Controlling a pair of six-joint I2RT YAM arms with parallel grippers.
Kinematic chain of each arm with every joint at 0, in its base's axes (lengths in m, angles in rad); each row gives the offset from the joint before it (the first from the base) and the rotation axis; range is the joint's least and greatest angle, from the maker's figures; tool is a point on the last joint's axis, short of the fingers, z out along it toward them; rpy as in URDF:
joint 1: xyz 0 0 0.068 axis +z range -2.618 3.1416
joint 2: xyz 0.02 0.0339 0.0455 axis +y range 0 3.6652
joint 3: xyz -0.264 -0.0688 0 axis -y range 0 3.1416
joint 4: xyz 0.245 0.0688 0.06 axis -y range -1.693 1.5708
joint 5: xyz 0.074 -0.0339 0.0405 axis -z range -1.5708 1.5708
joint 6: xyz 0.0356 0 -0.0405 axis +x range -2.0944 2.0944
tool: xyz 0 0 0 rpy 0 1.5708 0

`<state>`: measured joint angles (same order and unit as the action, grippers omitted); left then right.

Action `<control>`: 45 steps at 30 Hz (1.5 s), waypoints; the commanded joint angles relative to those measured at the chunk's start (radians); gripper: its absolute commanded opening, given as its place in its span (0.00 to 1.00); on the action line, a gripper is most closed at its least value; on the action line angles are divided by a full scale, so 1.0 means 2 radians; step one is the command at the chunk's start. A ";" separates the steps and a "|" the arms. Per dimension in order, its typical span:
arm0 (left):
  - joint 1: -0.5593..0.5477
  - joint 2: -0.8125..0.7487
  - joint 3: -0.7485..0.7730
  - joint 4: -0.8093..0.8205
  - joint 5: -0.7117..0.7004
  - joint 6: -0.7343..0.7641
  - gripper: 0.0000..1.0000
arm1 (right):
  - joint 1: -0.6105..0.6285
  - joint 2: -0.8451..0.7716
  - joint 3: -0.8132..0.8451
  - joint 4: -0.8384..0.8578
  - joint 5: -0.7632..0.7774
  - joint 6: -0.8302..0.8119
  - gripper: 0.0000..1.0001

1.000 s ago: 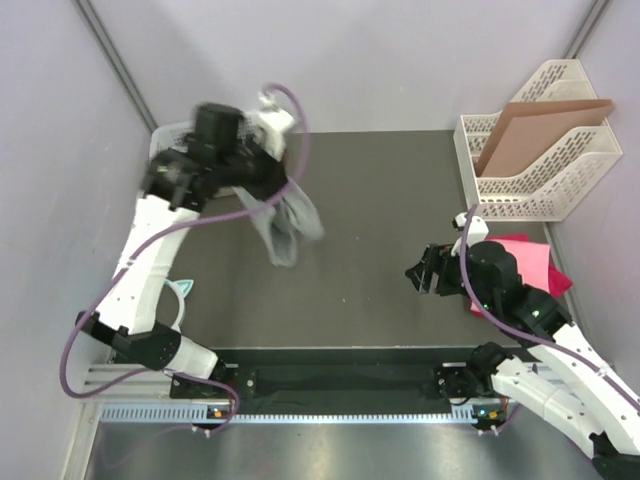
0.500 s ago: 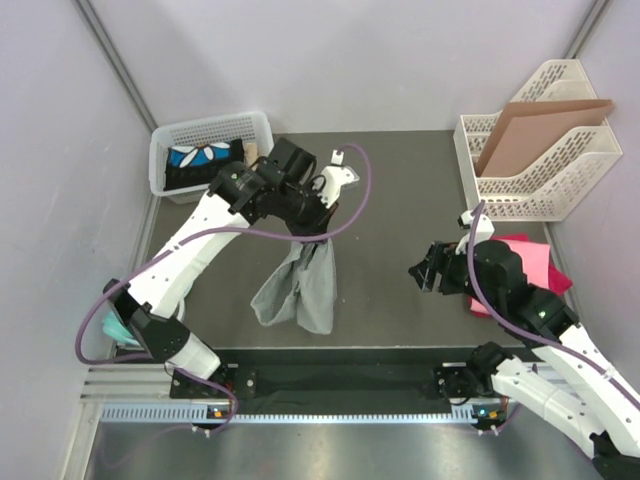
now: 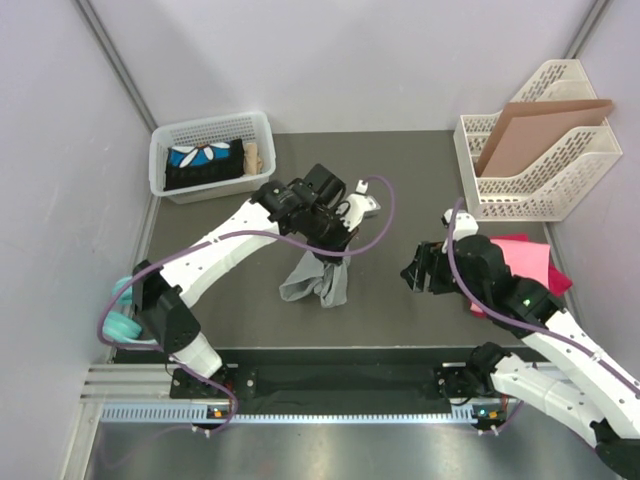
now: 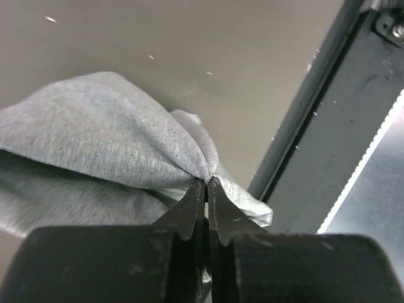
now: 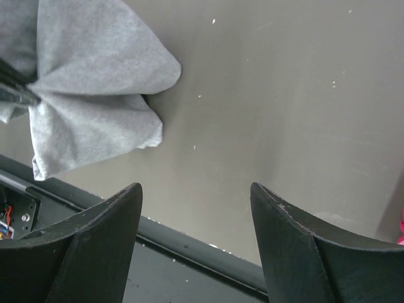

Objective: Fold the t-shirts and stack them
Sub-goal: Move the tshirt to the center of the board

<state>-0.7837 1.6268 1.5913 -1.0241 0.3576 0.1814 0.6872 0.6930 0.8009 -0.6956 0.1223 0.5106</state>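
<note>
The heather grey t-shirt (image 3: 318, 280) hangs bunched from my left gripper (image 3: 330, 252) at the table's middle, its lower end resting crumpled on the dark surface. In the left wrist view the gripper (image 4: 206, 184) is shut on a pinch of the grey cloth (image 4: 95, 139). My right gripper (image 3: 418, 272) is open and empty, hovering to the right of the shirt; the grey cloth (image 5: 95, 95) shows at the upper left of its wrist view, apart from the gripper (image 5: 196, 188). Pink and magenta t-shirts (image 3: 535, 262) lie at the right, partly hidden under the right arm.
A white basket (image 3: 210, 128) with dark and blue items stands at the back left. A white file rack (image 3: 545, 185) holding a brown cardboard sheet (image 3: 535, 135) stands at the back right. A black rail (image 3: 340, 378) runs along the near edge.
My left gripper has swung from the back left to the table's middle and lowered, carrying the grey t-shirt, which now bunches on the surface. The right arm has stayed nearly in place.
</note>
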 commanded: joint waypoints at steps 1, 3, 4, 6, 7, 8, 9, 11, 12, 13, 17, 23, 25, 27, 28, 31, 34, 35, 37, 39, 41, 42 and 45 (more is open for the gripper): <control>0.001 -0.009 0.023 0.033 -0.031 0.000 0.29 | 0.020 0.008 0.021 0.022 0.013 0.010 0.69; 0.003 -0.013 0.006 0.041 -0.067 -0.001 0.33 | 0.025 0.013 0.021 0.022 0.019 0.011 0.69; 0.012 -0.026 -0.004 0.049 -0.076 0.001 0.47 | 0.031 0.018 0.022 0.023 0.020 0.010 0.69; 0.034 -0.053 -0.045 0.082 -0.099 0.001 0.69 | 0.036 0.022 0.022 0.025 0.023 0.011 0.73; 0.043 -0.061 -0.073 0.089 -0.104 0.003 0.81 | 0.041 0.025 0.021 0.027 0.025 0.012 0.76; 0.051 -0.069 -0.085 0.095 -0.107 0.006 0.83 | 0.044 0.027 0.021 0.028 0.026 0.012 0.78; 0.067 -0.083 -0.095 0.101 -0.109 0.010 0.85 | 0.046 0.029 0.019 0.032 0.026 0.012 0.78; 0.080 -0.093 -0.119 0.101 -0.103 0.013 0.91 | 0.053 0.039 0.017 0.034 0.028 0.013 0.79; 0.090 -0.101 -0.127 0.098 -0.098 0.017 0.91 | 0.055 0.041 0.016 0.039 0.029 0.014 0.79; 0.090 -0.105 -0.140 0.096 -0.093 0.019 0.91 | 0.060 0.048 0.015 0.040 0.030 0.014 0.79; 0.090 -0.118 -0.158 0.088 -0.064 0.018 0.93 | 0.068 0.058 0.014 0.051 0.031 0.016 0.79; 0.090 -0.142 -0.145 0.074 -0.063 0.006 0.93 | 0.076 0.063 0.017 0.053 0.035 0.017 0.79; 0.090 -0.155 -0.141 0.064 -0.061 0.007 0.94 | 0.078 0.065 0.019 0.051 0.036 0.017 0.79; 0.090 -0.171 -0.138 0.049 -0.062 0.004 0.94 | 0.080 0.066 0.021 0.049 0.036 0.017 0.79; 0.090 -0.177 -0.135 0.042 -0.062 0.002 0.94 | 0.080 0.066 0.022 0.050 0.037 0.017 0.79; 0.090 -0.204 -0.140 0.024 -0.061 -0.001 0.94 | 0.081 0.067 0.021 0.051 0.039 0.018 0.79; 0.091 -0.218 -0.170 0.022 -0.046 -0.007 0.94 | 0.084 0.072 0.021 0.055 0.039 0.019 0.79; 0.092 -0.219 -0.180 0.022 -0.042 -0.012 0.94 | 0.084 0.072 0.022 0.054 0.038 0.020 0.79; 0.091 -0.221 -0.211 0.033 -0.030 -0.018 0.94 | 0.087 0.073 0.024 0.053 0.040 0.022 0.79; 0.091 -0.224 -0.228 0.044 -0.022 -0.024 0.93 | 0.089 0.071 0.024 0.053 0.043 0.023 0.79; 0.092 -0.218 -0.244 0.053 -0.019 -0.027 0.93 | 0.090 0.068 0.023 0.053 0.045 0.025 0.79; 0.092 -0.216 -0.251 0.056 -0.017 -0.027 0.93 | 0.090 0.068 0.023 0.053 0.045 0.026 0.79; 0.091 -0.204 -0.256 0.067 -0.015 -0.029 0.93 | 0.091 0.071 0.024 0.053 0.046 0.028 0.79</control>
<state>-0.6029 1.2037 1.0866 -0.9501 0.2924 0.1436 0.8551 0.8391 0.8009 -0.6270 0.1909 0.5510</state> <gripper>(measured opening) 0.932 0.792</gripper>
